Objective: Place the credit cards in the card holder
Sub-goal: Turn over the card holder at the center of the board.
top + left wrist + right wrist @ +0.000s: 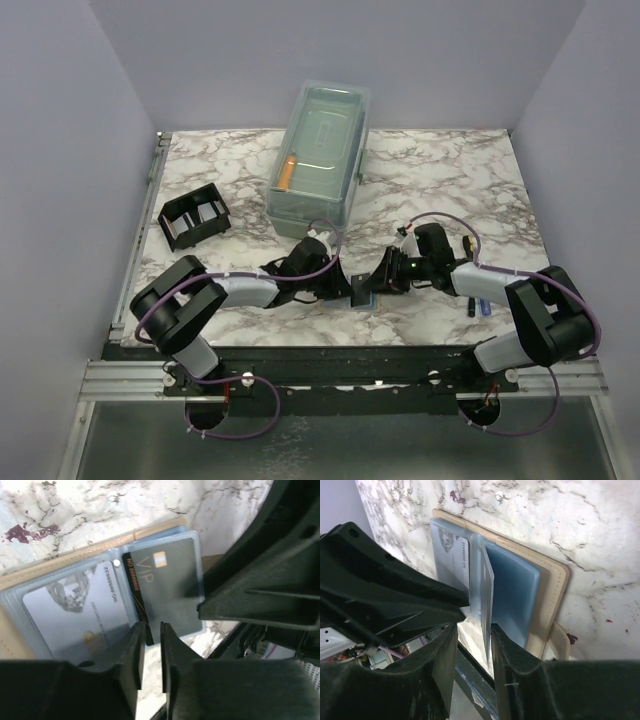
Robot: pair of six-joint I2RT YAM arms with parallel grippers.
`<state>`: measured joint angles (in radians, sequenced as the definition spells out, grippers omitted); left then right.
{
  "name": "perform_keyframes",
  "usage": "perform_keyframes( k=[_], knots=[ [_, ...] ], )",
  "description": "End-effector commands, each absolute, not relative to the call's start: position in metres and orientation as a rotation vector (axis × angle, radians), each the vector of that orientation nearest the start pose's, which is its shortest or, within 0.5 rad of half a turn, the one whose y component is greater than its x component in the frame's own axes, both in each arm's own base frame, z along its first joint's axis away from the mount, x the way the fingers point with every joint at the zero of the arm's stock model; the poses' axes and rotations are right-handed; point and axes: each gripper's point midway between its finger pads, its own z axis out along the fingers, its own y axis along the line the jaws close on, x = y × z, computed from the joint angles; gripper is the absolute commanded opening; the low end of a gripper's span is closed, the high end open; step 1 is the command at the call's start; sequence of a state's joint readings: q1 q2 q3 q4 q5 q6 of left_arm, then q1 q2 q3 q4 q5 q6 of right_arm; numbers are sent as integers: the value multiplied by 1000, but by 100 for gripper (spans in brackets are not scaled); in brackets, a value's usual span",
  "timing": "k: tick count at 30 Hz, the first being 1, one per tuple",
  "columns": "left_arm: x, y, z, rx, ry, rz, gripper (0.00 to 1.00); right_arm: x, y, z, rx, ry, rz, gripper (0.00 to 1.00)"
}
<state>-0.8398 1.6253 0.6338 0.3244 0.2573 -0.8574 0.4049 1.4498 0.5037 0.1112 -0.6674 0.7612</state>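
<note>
The marbled worktop is walled in pale lavender. From above, a clear lidded box sits at the back, and a black rack stands at the rear left with light cards visible in its slots. Both arms reach to the middle front, where the left gripper and the right gripper meet over a small tan wallet. The card holder is this wallet.

In the left wrist view the wallet lies open with its clear blue sleeves upward. The dark grey card appears tucked in one sleeve and the light card in the sleeve beside it. The dark card's long axis runs away from the camera, and its near corner is right at the fingertips. The left jaws stand a narrow slit apart and clasp nothing. Whether they touch the card I cannot tell.

In the right wrist view a sleeve leaf stands on edge between the partly open right jaws. It leans on one finger and is not pinched.

The dark card probably has to go fully into its sleeve and stay in the holder.
</note>
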Motion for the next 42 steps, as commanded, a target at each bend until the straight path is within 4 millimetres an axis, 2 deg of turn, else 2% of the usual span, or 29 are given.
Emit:
perform_keyframes(
  k=[1,4,7,11,13,15,16,17,18,22,23,25,26,28,33,38,42],
  knots=[
    [199,-333,72,135,2438,-1150,28,211,246,62,82,2560,1404,37],
    [193,-325,97,128,2409,-1179,31,211,256,65,56,2557,1422,37],
    [188,-307,128,105,2376,-1166,33,212,276,68,24,2557,1443,40],
    [187,-259,162,17,2352,-1058,41,211,325,74,-81,2554,1514,44],
    [194,-230,176,-60,2346,-980,46,214,334,88,-121,2521,1575,45],
    [201,-204,188,-130,2331,-908,51,222,326,102,-113,2476,1525,57],
    [207,-191,194,-176,2314,-864,54,222,319,104,-112,2502,1477,60],
    [212,-178,195,-241,2307,-805,59,228,313,107,-134,2499,1414,61],
    [217,-166,196,-293,2296,-752,63,226,298,97,-112,2598,1284,61],
    [241,-128,193,-487,2284,-538,70,237,251,87,-144,2670,907,66],
    [247,-119,191,-542,2290,-491,72,239,240,87,-138,2671,857,66],
    [258,-107,192,-591,2307,-421,86,242,221,89,-148,2666,770,66],
    [263,-95,190,-641,2310,-346,87,243,214,92,-146,2657,729,67],
    [267,-70,191,-723,2315,-205,87,247,204,106,-150,2633,677,70],
    [272,5,184,-893,2351,189,86,264,198,141,-160,2620,665,75],
    [291,63,173,-986,2373,339,86,286,173,154,-142,2695,652,75],
    [322,94,162,-959,2428,372,86,294,162,153,-147,2717,625,75]
  ],
)
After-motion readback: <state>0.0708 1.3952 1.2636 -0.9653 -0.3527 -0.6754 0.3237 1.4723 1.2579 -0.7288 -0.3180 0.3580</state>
